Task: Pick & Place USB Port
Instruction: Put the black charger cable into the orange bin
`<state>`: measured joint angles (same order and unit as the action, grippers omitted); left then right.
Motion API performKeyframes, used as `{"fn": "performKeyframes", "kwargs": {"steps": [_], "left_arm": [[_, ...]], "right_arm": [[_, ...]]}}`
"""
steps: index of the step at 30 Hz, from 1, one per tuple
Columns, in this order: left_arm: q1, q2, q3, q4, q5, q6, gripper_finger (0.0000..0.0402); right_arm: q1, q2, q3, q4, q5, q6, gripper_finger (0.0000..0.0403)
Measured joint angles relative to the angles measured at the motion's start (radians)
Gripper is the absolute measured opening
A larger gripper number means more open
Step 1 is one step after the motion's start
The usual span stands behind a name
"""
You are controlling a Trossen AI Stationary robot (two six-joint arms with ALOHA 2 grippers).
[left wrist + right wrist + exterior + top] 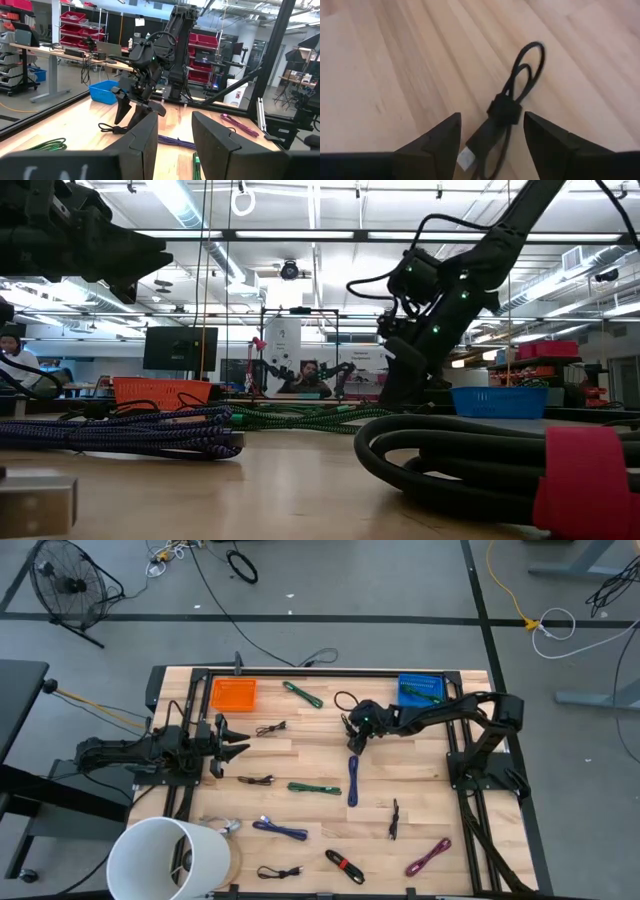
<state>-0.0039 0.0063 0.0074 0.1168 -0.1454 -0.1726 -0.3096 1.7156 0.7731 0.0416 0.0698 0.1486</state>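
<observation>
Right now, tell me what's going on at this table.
The right pincer is open and poised over a bundled black USB cable on the wooden table, nothing gripped yet. The left pincer waits open at the table's left side. Other cables lie scattered, with an orange bin and a blue bin at the back.

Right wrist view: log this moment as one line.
right gripper: open, above black USB cable | cable: on table, between fingers, ungrasped | left gripper: open, waiting at left

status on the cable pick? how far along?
Early. Done: the orange bin looks empty; the blue bin may hold something. In hand: right gripper open, straddling a black bundled cable, not yet gripped. Left: the grasp, the placement, other cables on the table. Left gripper waits open.
</observation>
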Motion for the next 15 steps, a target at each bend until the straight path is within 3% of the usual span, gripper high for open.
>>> {"fn": "performKeyframes", "kwargs": {"steps": [8, 10, 13, 15], "left_arm": [[0.000, 0.000, 0.000, -0.004, 0.000, 0.000, 0.0124], [0.000, 0.000, 0.000, -0.005, 0.000, 0.000, 0.0124], [0.000, 0.000, 0.000, -0.007, 0.000, 0.000, 0.0124], [0.000, 0.000, 0.000, -0.008, 0.000, 0.000, 0.0124]], "right_arm": [[0.002, 0.080, 0.001, 0.047, 0.025, 0.001, 0.0195], [0.001, 0.084, 0.002, 0.047, 0.022, 0.012, 0.0159], [-0.001, 0.085, 0.003, 0.045, 0.004, 0.010, 0.0058], [-0.002, 0.085, 0.003, 0.050, -0.009, -0.012, 0.0023]]}}
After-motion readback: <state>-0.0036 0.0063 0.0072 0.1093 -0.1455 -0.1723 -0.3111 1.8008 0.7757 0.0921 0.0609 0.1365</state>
